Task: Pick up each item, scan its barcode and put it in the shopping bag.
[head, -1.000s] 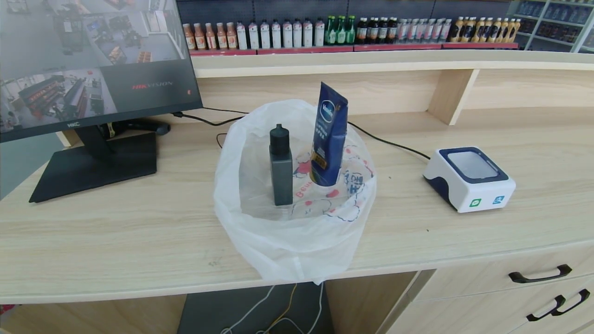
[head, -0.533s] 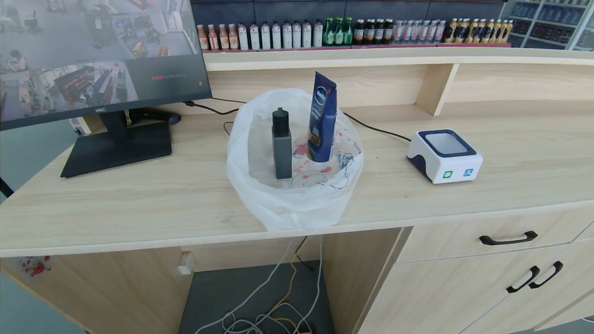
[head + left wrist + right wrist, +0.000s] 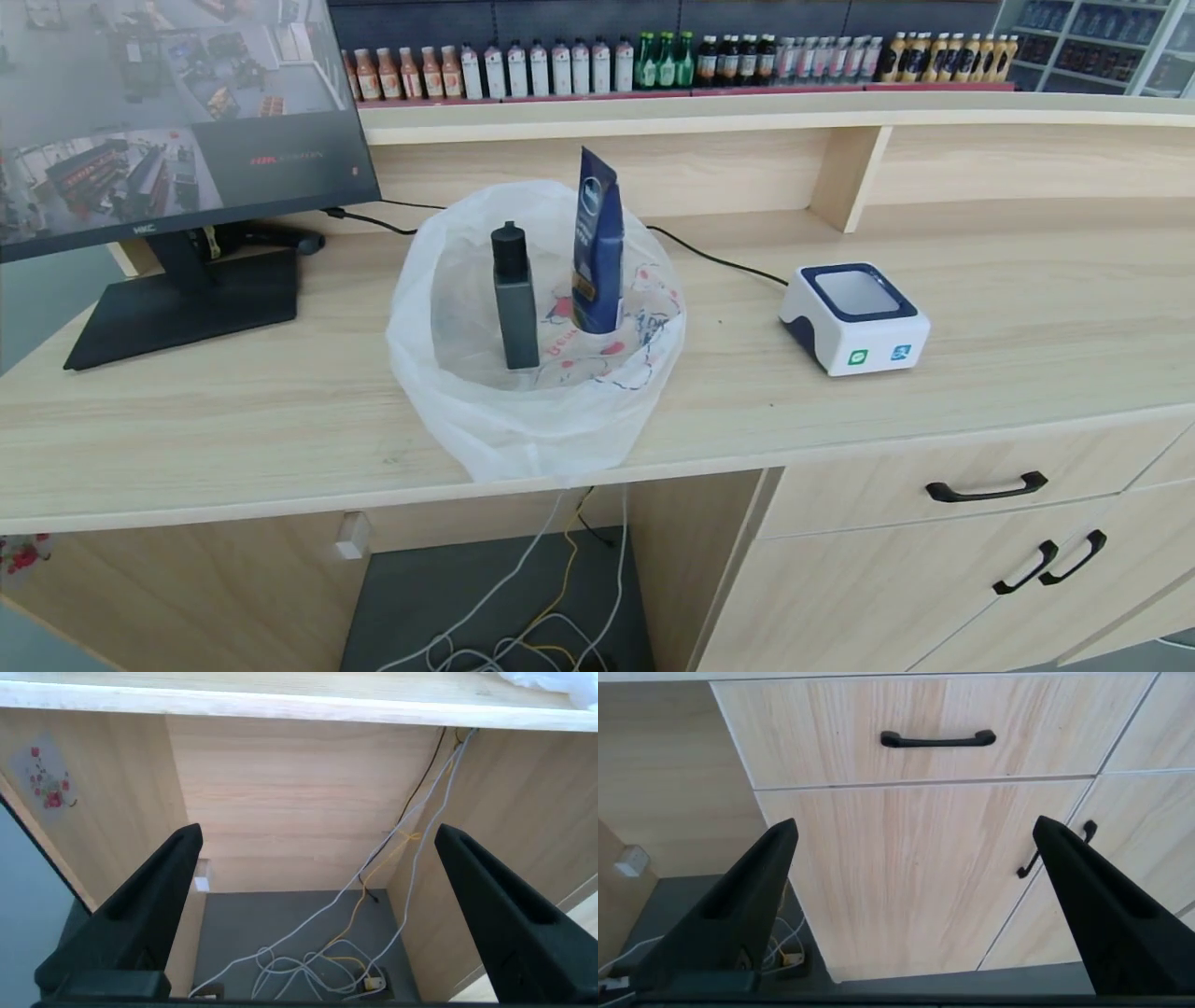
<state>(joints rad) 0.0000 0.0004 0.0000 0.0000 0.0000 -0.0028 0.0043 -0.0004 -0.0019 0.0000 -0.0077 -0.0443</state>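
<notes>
head: dark bottle (image 3: 514, 299) and blue pouch (image 3: 597, 243) upright, long axes vertical, inside shopping bag (image 3: 523, 429) on counter (image 3: 233, 411), scanner (image 3: 854, 317) well to its right | left wrist: left gripper (image 3: 318, 840) fingers apart, under counter edge, bag above it | right wrist: right gripper (image 3: 917, 831) fingers apart, before drawer (image 3: 878, 761)

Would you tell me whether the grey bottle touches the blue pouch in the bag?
Apart. The head view shows bare bag wall between bottle and pouch.

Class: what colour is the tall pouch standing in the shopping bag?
The pouch is dark blue; best in the head view.
</notes>
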